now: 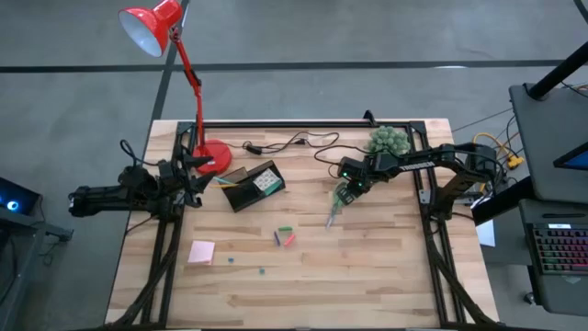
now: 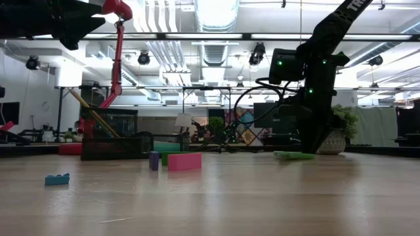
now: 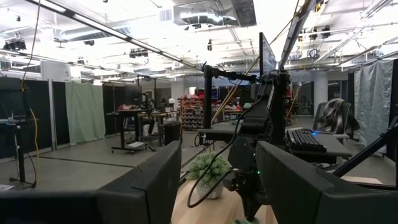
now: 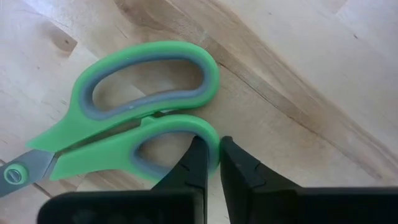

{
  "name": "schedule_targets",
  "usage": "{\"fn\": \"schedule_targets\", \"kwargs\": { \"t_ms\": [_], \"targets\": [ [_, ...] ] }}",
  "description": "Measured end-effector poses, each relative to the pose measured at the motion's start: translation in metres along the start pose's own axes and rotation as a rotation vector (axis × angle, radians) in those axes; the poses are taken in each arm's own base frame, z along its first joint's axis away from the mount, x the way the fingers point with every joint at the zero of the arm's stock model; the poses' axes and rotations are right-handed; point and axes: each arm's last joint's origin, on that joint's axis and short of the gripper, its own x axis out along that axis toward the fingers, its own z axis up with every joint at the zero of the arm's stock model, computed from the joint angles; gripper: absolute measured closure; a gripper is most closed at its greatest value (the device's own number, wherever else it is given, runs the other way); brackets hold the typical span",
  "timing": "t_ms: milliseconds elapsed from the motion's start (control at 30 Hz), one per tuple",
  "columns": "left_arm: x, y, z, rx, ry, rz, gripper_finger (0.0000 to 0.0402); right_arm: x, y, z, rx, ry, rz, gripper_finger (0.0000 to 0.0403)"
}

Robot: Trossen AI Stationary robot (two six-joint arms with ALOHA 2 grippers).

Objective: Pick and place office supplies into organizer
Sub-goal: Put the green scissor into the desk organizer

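Green-handled scissors (image 4: pixel 124 118) lie flat on the wooden table, right of its middle (image 1: pixel 334 210). My right gripper (image 4: pixel 214 143) points down at their handle end and is shut on it (image 1: pixel 344 195). The black organizer (image 1: pixel 253 187) stands left of centre, with a pencil leaning in it. A pink sticky-note pad (image 1: pixel 202 251) lies near the left front. Small red, green and purple pieces (image 1: pixel 285 237) lie in the middle. My left gripper (image 3: pixel 217 186) waits open at the table's left edge (image 1: pixel 195 179), pointing level and touching nothing. My right gripper pinches the rim of the scissors' smaller finger loop (image 4: pixel 210 130) at its rounded end. One finger (image 4: pixel 196 165) is inside the loop and the other (image 4: pixel 239 168) outside. The fingers come from above, pointing down. The scissors lie flat on the table.
A red lamp's base (image 1: pixel 213 156) stands at the far left, with a black cable (image 1: pixel 285 144) running along the far edge. A green plant ball (image 1: pixel 388 140) sits behind my right arm. Tiny blue bits (image 1: pixel 262 271) lie near the front. Bare wood lies between the scissors and the organizer.
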Motion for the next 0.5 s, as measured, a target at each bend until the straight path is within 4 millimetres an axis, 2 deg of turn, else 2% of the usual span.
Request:
{"fn": "schedule_targets", "kwargs": {
  "t_ms": [200, 500],
  "targets": [
    [0.000, 0.000, 0.000, 0.000, 0.000, 0.000, 0.0206, -0.002, 0.001, 0.002, -0.017, -0.005, 0.000, 0.0388],
    [0.000, 0.000, 0.000, 0.000, 0.000, 0.000, 0.0206, -0.015, 0.013, 0.017, -0.072, -0.059, 0.017, 0.0390]
  ]
}}
